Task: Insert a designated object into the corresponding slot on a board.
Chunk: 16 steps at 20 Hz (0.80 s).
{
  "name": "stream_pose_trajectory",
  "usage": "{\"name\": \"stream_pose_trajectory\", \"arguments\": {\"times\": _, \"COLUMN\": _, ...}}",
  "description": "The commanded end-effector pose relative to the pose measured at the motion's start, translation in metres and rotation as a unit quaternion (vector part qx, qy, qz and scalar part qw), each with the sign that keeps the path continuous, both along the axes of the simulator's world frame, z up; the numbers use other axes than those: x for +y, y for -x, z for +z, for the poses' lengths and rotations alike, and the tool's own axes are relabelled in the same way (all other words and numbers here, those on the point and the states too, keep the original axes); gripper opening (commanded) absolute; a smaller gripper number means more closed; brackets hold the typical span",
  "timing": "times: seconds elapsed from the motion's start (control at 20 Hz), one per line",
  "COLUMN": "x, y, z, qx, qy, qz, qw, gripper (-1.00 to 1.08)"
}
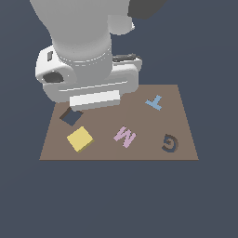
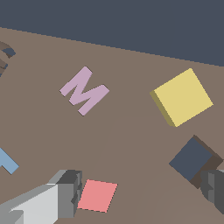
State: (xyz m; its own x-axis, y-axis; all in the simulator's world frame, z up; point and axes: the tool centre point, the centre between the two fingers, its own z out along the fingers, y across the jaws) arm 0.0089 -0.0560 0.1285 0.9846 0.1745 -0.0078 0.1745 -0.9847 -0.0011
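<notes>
My fingers stand apart, holding nothing, above the board. The yellow block lies flat just near of the slot, outside it.

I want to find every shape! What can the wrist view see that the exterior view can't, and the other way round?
Only the wrist view shows the red-pink square patch on the board and the gripper's fingers, spread apart with nothing between them. Only the exterior view shows the robot arm's big grey body, the whole brown board and the full G-shaped recess. Both show the yellow square block, the dark square slot, the pink M and the blue T.
</notes>
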Motion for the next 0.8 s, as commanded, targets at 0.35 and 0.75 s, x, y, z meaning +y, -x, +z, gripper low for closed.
{"name": "stream_pose_trajectory", "arguments": {"times": 0.35, "x": -0.037, "y": -0.029, "z": -0.036, "qx": -0.002, "qy": -0.001, "qz": 0.123, "qw": 0.9925, "gripper": 1.0}}
{"name": "stream_pose_trajectory", "arguments": {"times": 0.75, "x": -0.057, "y": -0.056, "z": -0.061, "qx": -0.003, "qy": -0.001, "qz": 0.209, "qw": 0.9778, "gripper": 1.0}}
